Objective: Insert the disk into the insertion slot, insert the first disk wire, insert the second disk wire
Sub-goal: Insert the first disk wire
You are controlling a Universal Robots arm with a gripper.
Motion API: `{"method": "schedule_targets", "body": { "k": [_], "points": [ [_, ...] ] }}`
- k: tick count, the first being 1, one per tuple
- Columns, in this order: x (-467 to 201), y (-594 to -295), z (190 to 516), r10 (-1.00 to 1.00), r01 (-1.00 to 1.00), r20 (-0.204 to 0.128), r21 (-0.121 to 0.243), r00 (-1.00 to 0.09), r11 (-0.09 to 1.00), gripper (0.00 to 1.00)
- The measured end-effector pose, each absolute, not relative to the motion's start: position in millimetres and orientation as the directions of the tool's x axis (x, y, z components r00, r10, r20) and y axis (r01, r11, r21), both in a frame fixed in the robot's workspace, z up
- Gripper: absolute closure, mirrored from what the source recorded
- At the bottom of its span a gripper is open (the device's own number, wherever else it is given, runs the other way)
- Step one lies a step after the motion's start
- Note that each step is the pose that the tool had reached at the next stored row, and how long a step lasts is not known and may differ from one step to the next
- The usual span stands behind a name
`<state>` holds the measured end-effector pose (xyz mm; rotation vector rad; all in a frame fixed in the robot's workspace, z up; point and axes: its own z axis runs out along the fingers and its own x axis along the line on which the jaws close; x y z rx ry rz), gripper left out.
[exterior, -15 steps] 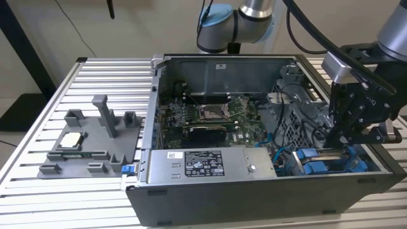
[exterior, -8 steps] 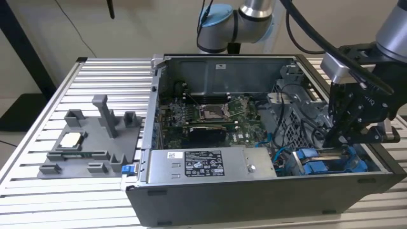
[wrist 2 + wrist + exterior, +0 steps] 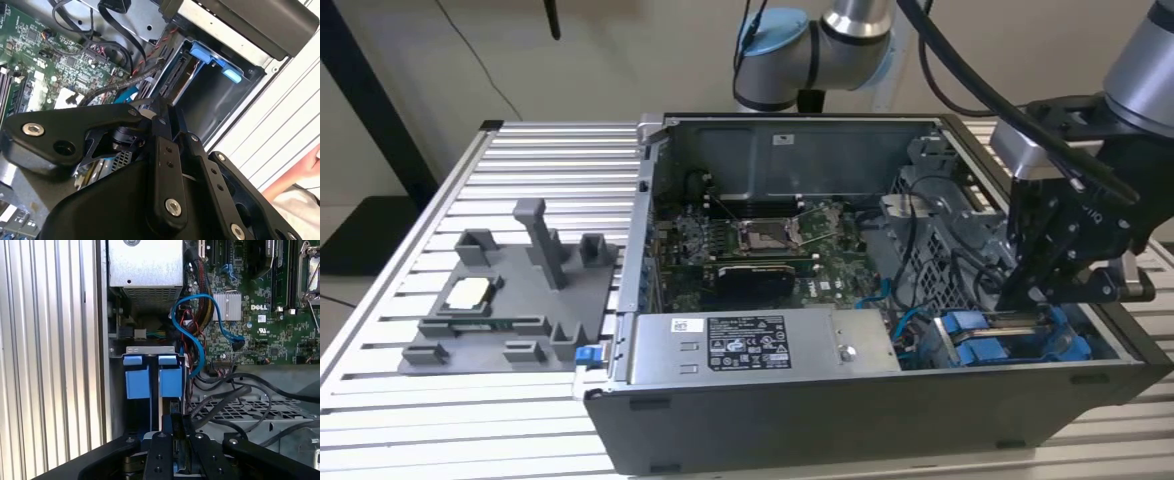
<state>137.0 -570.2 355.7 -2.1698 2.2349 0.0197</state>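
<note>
"One surface to log. What is it?"
"Slatted aluminium table [image 3: 520,160], pale ribs running across. Open computer case [image 3: 854,420] lying on it, lid off, interior facing up. Grey fixture tray [image 3: 507,300] beside the case, toward the exterior view's left."
"Room?"
"Plain beige wall [image 3: 627,60] behind, a dark post [image 3: 380,110] at the exterior view's left. A person's arm [image 3: 292,177] at the table's edge in the second wrist view."
"Labels, print?"
"White-and-black label on the grey power-supply box [image 3: 747,345]; small white sticker [image 3: 782,140] on the case's back wall; white lettering on the green motherboard [image 3: 260,305]. Noted as present, not transcribed."
"Gripper [image 3: 1017,300], where?"
"Down in the case's corner at the exterior view's right, just above the insertion slot [image 3: 974,350]. Open or closed: nearly closed."
"Disk [image 3: 175,77]?"
"Stands on edge inside the slot, its connector edge showing in the second wrist view, blue plastic pieces alongside. Loose black cables [image 3: 235,392] lie over the perforated cage [image 3: 260,412] just beside it. A blue cable [image 3: 197,320] loops between the slot and the motherboard."
</note>
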Motion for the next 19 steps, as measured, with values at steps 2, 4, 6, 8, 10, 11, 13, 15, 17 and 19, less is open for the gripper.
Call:
{"method": "schedule_targets", "body": {
  "k": [2,4,6,8,10,11,13,15,17,19],
  "points": [
    [138,-570,354,-0.999,-1.0,-0.028,-0.01,-0.029,0.03,0.81],
    [140,-570,354,-0.999,-1.0,-0.028,-0.01,-0.029,0.03,0.81],
    [142,-570,353,-0.999,-1.0,-0.028,-0.01,-0.029,0.03,0.81],
    [147,-570,352,-0.999,-1.0,-0.028,-0.01,-0.029,0.03,0.81],
    [151,-570,351,-0.999,-1.0,-0.028,-0.01,-0.029,0.03,0.81],
    [153,-570,351,-0.999,-1.0,-0.028,-0.01,-0.029,0.03,0.81],
    [155,-570,350,-0.999,-1.0,-0.028,-0.01,-0.029,0.03,0.81],
    [158,-570,350,-0.999,-1.0,-0.028,-0.01,-0.029,0.03,0.81],
    [160,-570,349,-0.999,-1.0,-0.028,-0.01,-0.029,0.03,0.81],
    [162,-570,348,-0.999,-1.0,-0.028,-0.01,-0.029,0.03,0.81]
  ]
}}
